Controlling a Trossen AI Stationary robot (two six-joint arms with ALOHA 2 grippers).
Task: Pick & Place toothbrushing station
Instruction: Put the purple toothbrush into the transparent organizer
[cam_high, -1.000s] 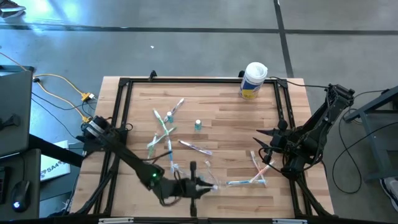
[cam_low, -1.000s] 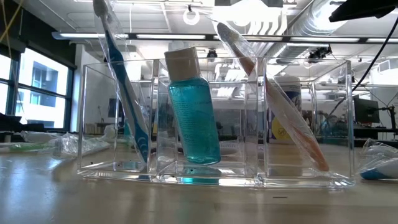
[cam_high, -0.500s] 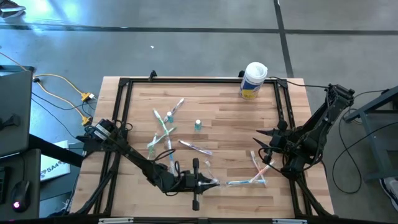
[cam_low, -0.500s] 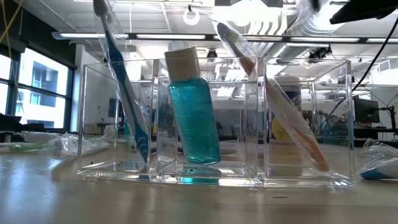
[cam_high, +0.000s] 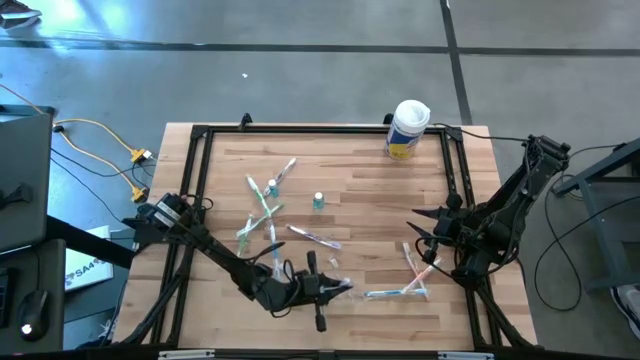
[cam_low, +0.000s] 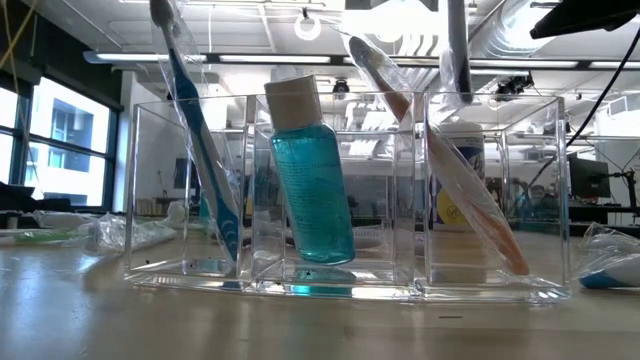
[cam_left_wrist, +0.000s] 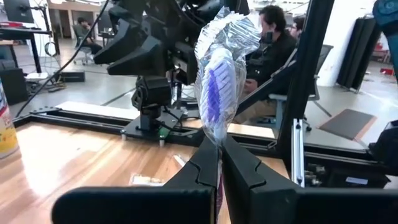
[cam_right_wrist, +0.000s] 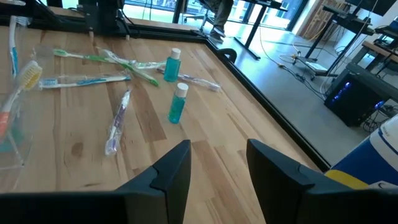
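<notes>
A clear plastic holder (cam_low: 345, 190) stands near the table's front edge. It holds a blue toothbrush (cam_low: 205, 150) in one end compartment, a teal bottle (cam_low: 310, 170) in the middle one and an orange toothbrush (cam_low: 450, 170) in the other end one, each leaning on a wall. My left gripper (cam_high: 335, 288) is beside it, shut on a wrapped purple-bristled toothbrush (cam_left_wrist: 221, 87). That brush's grey lower end (cam_low: 458, 50) hangs over the compartment with the orange brush. My right gripper (cam_right_wrist: 217, 168) waits open at the table's right (cam_high: 420, 237). My left gripper pinches the wrapped toothbrush between its two fingers, just below the bristled head (cam_left_wrist: 219, 140). The fingers lie level, coming from the table's left, and cross the brush. The brush stands upright, head up, lifted clear, with its lower end (cam_low: 460, 95) about level with the holder's rim.
Loose toothbrushes (cam_high: 410, 282) lie left of centre (cam_high: 262, 208), in the middle (cam_high: 315, 237) and near my right gripper. Two small teal bottles (cam_high: 318, 201) (cam_high: 272, 187) stand among them. A white canister with a yellow label (cam_high: 407, 128) stands at the far edge. A black frame (cam_high: 195, 180) borders the table.
My left gripper has sunk and rolled at the wrist near the table's front edge, still shut on the wrapped toothbrush. In the low view the brush's lower end has come down from above to the holder's rim, over the compartment with the orange brush.
</notes>
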